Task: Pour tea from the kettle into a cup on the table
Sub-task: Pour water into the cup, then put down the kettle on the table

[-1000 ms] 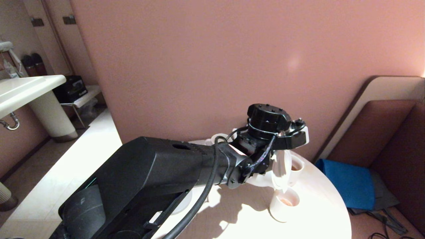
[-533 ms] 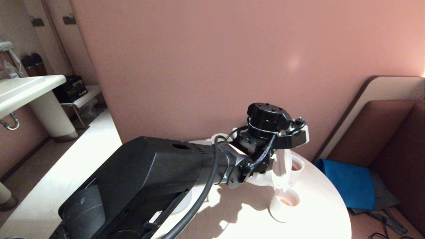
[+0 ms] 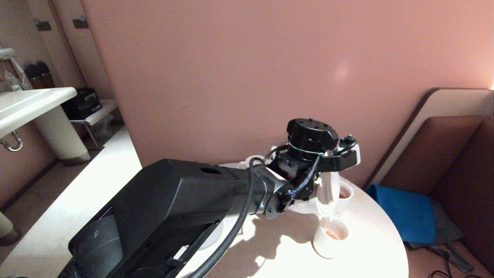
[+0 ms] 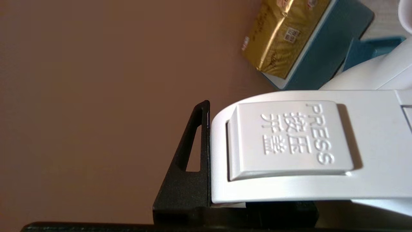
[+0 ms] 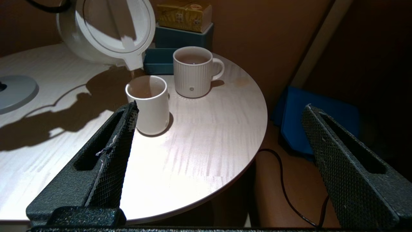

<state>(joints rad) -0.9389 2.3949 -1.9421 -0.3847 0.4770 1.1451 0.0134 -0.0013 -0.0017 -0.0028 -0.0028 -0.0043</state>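
Observation:
My left gripper (image 3: pixel 332 161) is shut on the loop handle (image 4: pixel 289 138) of the white kettle (image 5: pixel 109 29); one black finger (image 4: pixel 190 167) presses against the handle. The kettle hangs tilted above the round white table (image 5: pixel 199 138), its spout just over the small handleless cup (image 5: pixel 149 106). A thin stream of reddish-brown tea (image 5: pixel 132 73) falls into the cup, where tea (image 3: pixel 332 234) has pooled. My right gripper (image 5: pixel 220 106) is open and holds nothing, raised beside the table's near right edge, a short way from the cup.
A ribbed white mug (image 5: pixel 193 72) with a loop handle stands just behind the cup, holding tea. The grey kettle base (image 5: pixel 13 91) lies on the table. A blue box with a gold packet (image 5: pixel 183 29) sits against the wall. A cable (image 5: pixel 283 180) runs on the bench seat.
My left gripper and the kettle have risen slightly, still tilted over the cup. The cup and mug have not moved.

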